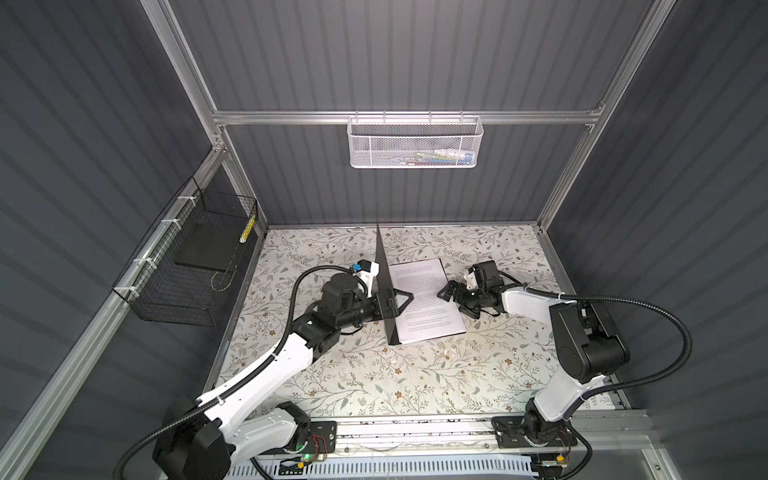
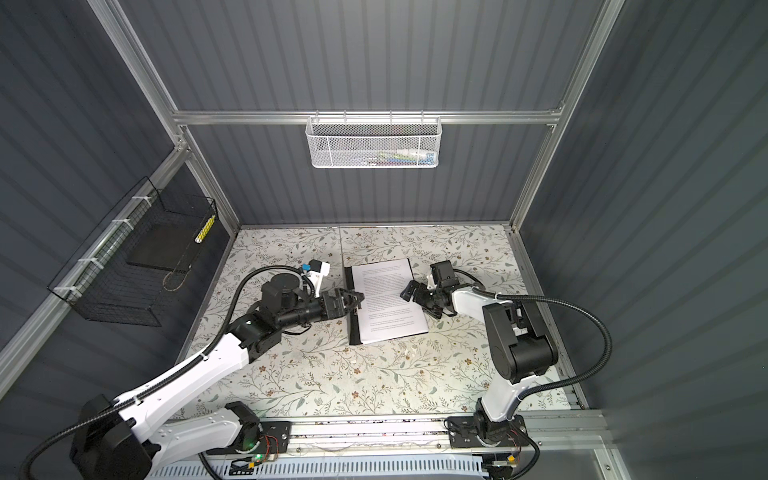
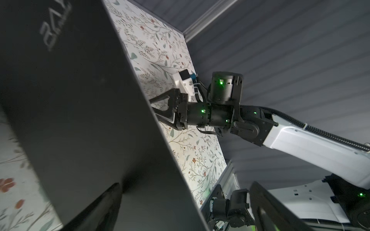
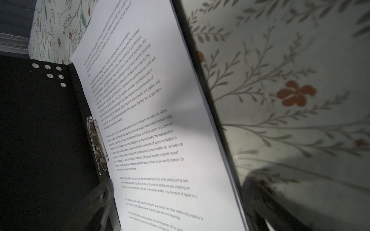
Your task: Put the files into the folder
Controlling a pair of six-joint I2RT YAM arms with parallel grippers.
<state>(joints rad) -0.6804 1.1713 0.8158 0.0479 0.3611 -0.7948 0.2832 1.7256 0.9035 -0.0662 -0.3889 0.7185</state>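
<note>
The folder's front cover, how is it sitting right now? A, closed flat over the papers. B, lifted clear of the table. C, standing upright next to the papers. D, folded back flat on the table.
C: in a top view the folder shows its black cover edge-on, rising upright from the spine beside the files, which lie uncovered on its lower panel.

The files (image 1: 428, 299) are laid on the folder's (image 1: 383, 270) flat half, its cover stood upright at their left beside the left gripper (image 2: 359, 302), the right gripper (image 1: 448, 296) over their right edge
</note>
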